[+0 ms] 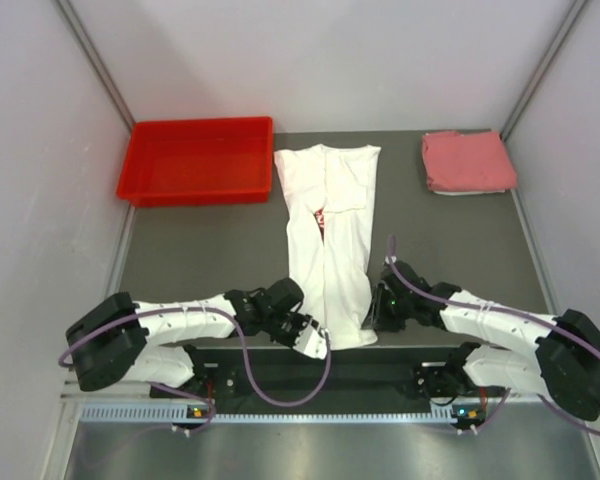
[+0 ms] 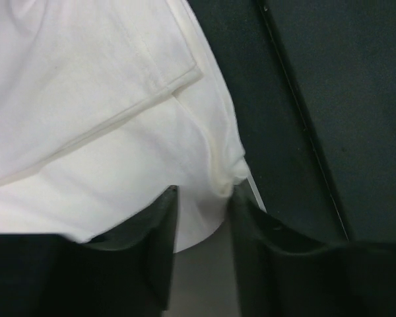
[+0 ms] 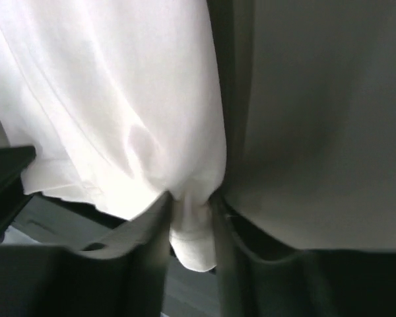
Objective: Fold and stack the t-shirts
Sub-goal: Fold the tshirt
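Right tool [image 3: 191,201] clenched on white t-shirt [image 1: 332,255] hem; left tool [image 2: 203,198] astride hem, grip cannot be told. Garment long axis 12–6 o'clock; both tools at 6 o'clock end.

Top view looks down from behind; 2 close wrist views share white t-shirt [image 1: 335,262].

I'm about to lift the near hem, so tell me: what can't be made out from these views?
Logo on the white t-shirt: top view, folded cloth hides all but a red sliver.
Left gripper: left wrist view, cloth sits between the fingers; whether they clamp it is unclear.
Right gripper: right wrist view, bunched cloth hides how many layers are pinched.
Pink t-shirt: top view, too small to count folds.
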You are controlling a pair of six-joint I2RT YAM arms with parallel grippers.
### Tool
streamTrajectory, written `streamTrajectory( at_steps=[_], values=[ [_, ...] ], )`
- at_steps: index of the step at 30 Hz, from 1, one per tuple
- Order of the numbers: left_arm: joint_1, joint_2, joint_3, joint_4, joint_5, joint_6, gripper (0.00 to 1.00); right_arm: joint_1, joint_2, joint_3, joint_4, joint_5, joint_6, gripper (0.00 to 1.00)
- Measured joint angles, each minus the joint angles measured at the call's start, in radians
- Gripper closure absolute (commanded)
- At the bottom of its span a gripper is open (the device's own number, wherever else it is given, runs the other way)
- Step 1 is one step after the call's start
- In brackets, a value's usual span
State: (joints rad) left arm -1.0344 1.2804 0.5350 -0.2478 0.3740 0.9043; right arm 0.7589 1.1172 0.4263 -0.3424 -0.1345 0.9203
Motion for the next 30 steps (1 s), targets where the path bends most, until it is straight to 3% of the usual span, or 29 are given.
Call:
streamTrajectory(
  at_steps=[1,2,3,4,10,16,21,25,30],
  values=[
    [-0.010,0.009,0.002,0.002,-0.003,0.002,0.73,0.000,0.001,-0.001,-0.003,0.000,-0.001,0.77],
    [-0.018,0.016,0.005,0.003,-0.008,0.006,0.88,0.000,0.002,-0.001,-0.011,0.003,-0.002,0.80],
    [-0.027,0.022,0.008,0.003,-0.012,0.006,0.98,0.000,0.002,0.000,-0.023,0.002,0.000,0.85],
    [-0.032,0.024,0.008,0.002,-0.018,0.011,1.00,0.000,-0.001,0.000,-0.034,0.004,-0.003,0.87],
    [-0.041,-0.029,-0.005,-0.080,-0.047,0.044,1.00,0.003,-0.053,-0.002,-0.148,0.011,-0.013,0.99],
    [-0.046,-0.185,-0.046,-0.178,-0.076,0.057,1.00,0.006,-0.078,-0.021,-0.158,-0.039,-0.010,1.00],
    [-0.017,-0.238,-0.025,-0.196,-0.095,-0.034,1.00,0.005,-0.082,0.011,-0.177,-0.065,-0.019,1.00],
    [0.071,-0.240,0.029,-0.161,-0.164,-0.128,1.00,-0.057,-0.029,0.127,-0.212,-0.085,-0.096,1.00],
    [0.168,-0.178,0.108,-0.065,-0.242,-0.206,1.00,-0.226,0.159,0.351,-0.222,-0.095,-0.248,1.00]
  ],
)
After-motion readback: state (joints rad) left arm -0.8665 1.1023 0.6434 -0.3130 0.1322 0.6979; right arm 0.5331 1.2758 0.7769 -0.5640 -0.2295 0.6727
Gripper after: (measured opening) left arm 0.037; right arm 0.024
